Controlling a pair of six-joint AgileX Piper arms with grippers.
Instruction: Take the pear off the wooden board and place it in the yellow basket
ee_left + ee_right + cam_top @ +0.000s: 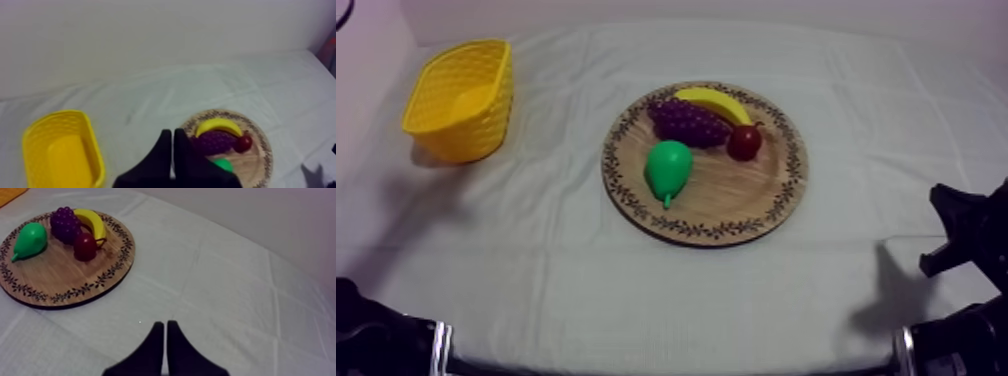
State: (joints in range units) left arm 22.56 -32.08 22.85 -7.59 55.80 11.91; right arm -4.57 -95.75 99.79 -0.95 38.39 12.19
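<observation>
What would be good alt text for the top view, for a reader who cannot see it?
A green pear lies on a round wooden board mid-table, with grapes, a banana and a small red fruit behind it. A yellow basket stands on the cloth at far left. The left arm and right arm show at the near corners.

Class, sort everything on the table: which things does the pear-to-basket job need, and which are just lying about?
Needed for the job: pear; board it lies on; basket at the left arm's side.

Just lying about, all on the board: banana; grapes; small red fruit.
</observation>
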